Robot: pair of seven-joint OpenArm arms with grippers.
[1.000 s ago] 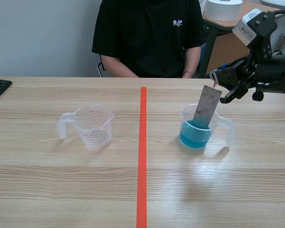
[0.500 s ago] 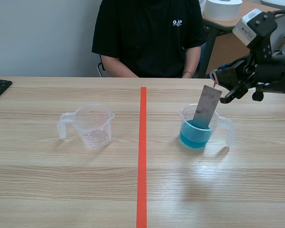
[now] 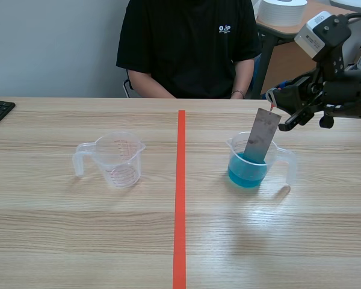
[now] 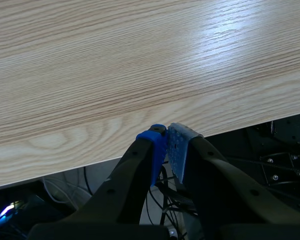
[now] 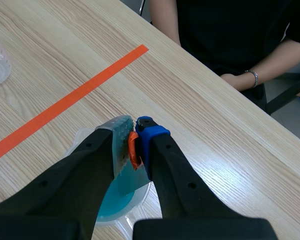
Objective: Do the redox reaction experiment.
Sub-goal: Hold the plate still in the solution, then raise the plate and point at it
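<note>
One metal strip (image 3: 262, 135), clamped at its top by the right end effector (image 3: 277, 111), leans in the blue liquid (image 3: 246, 176) of the cup (image 3: 289, 164); a steady hold should avoid tipping it.

Lit brightly and evenly from overhead, casting only soft, short shadows. Glares white on the tabletop (image 3: 256, 208) below the right hand (image 3: 277, 110), just past the cup of blue liquid (image 3: 248, 171), yet leaves the metal strip (image 3: 262, 135) pinched in that hand matte grey. Glares again in a broad streak on the wood ahead of the closed left hand (image 4: 166, 131), dropping to deep shade beyond the tabletop's edge under it. Renders the wood grain crisp in every view.
</note>
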